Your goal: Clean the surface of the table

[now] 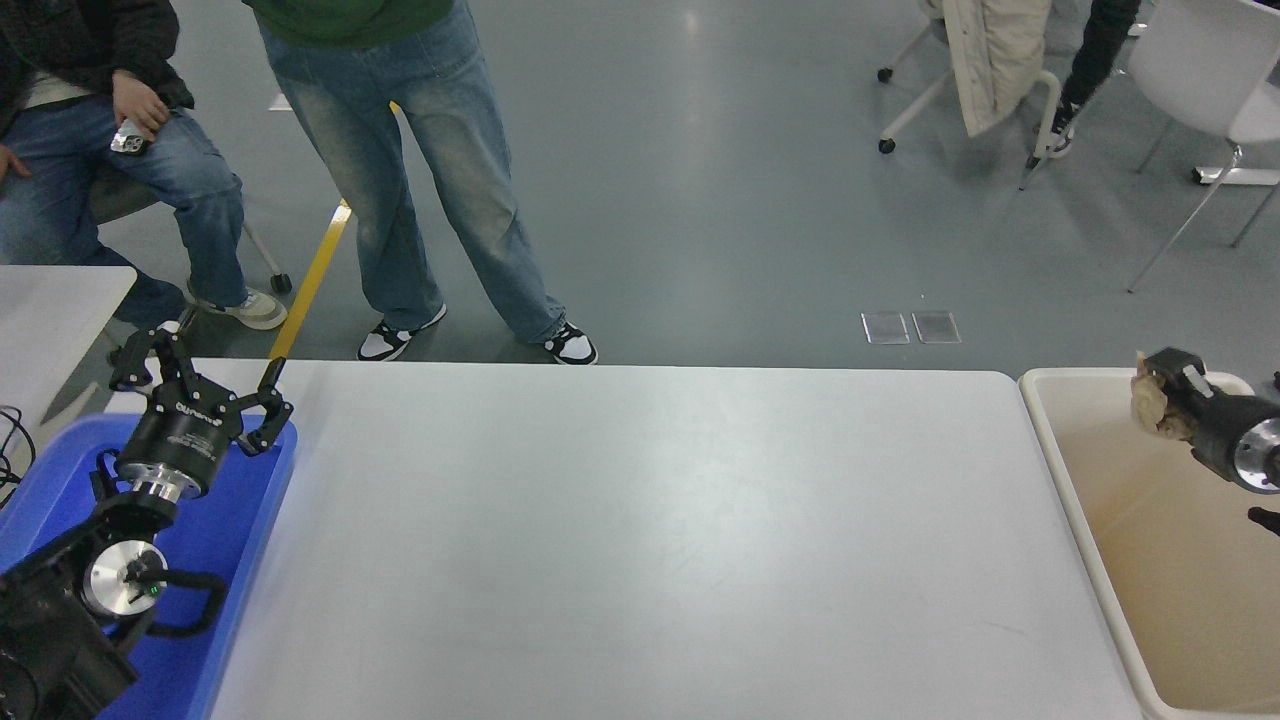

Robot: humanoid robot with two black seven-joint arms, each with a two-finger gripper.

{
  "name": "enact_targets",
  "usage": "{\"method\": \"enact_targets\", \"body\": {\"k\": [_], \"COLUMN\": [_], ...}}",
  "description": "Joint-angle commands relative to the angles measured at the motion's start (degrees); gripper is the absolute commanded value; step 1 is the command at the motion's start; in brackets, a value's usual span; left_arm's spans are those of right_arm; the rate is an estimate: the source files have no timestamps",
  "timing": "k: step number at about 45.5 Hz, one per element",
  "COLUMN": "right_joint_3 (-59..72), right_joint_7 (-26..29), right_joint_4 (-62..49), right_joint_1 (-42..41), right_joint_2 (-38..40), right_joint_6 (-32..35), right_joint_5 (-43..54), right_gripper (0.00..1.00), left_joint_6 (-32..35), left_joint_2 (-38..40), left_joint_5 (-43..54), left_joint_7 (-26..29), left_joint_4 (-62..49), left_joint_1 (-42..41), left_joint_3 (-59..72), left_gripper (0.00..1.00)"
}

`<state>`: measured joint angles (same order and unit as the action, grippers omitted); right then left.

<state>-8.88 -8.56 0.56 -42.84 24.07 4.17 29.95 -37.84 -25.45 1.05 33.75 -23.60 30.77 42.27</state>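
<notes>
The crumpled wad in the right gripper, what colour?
Light brown crumpled paper wad, head view.

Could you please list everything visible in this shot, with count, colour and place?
table surface: one, white, centre.
smaller table: one, white, left edge.
tray: one, blue, lower left.
bin: one, beige, right of the table.
crumpled paper: one, brown, held over the bin.
chairs: white, upper right.
people: two in jeans, far side, upper left.
left gripper: black, open, over the tray.
right gripper: black, shut on the paper, right edge.

Table surface (pixel 640 540) — white, matte.
</notes>
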Motion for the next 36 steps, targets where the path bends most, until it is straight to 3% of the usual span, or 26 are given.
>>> {"method": "enact_targets", "body": {"k": [1, 21, 22, 24, 25, 27, 29, 36], "right_joint_3": [0.18, 0.26, 0.26, 0.26, 0.35, 0.44, 1.05, 5.62], "right_joint_7": [3.99, 3.81, 3.81, 3.81, 3.73, 3.73, 3.73, 3.81], "right_joint_4": [-8.73, -8.29, -8.38, -8.38, -8.38, -8.38, -8.47, -8.73], "right_joint_1": [5.74, 6.10, 5.92, 5.83, 5.92, 5.92, 5.92, 5.66], "right_joint_2": [-4.65, -5.17, -5.35, -5.35, -5.35, -5.27, -5.26, -4.91], "right_joint_6": [-5.49, -10.06, -10.67, -11.82, -12.34, -12.43, -12.35, -13.75], "right_joint_5": [-1.21, -1.21, -1.21, -1.21, -1.21, -1.21, -1.12, -1.21], "right_gripper": [0.00, 0.00, 0.08, 0.62, 0.78, 0.83, 1.00, 1.00], "left_joint_6": [-0.04, 0.05, 0.05, 0.05, 0.05, 0.05, 0.05, 0.05], "left_joint_2": [-0.04, -0.04, -0.04, -0.04, 0.05, 0.05, -0.04, -0.04], "left_joint_5": [0.00, 0.00, 0.00, 0.00, 0.00, 0.00, 0.00, 0.00], "left_joint_7": [0.00, 0.00, 0.00, 0.00, 0.00, 0.00, 0.00, 0.00], "left_joint_4": [-0.04, -0.04, -0.04, -0.04, -0.04, -0.04, -0.04, -0.04], "left_joint_1": [-0.01, -0.01, -0.01, -0.01, -0.01, -0.01, -0.01, -0.01], "left_joint_3": [0.00, 0.00, 0.00, 0.00, 0.00, 0.00, 0.00, 0.00], "left_gripper": [1.00, 1.00, 1.00, 1.00, 1.00, 1.00, 1.00, 1.00]}}
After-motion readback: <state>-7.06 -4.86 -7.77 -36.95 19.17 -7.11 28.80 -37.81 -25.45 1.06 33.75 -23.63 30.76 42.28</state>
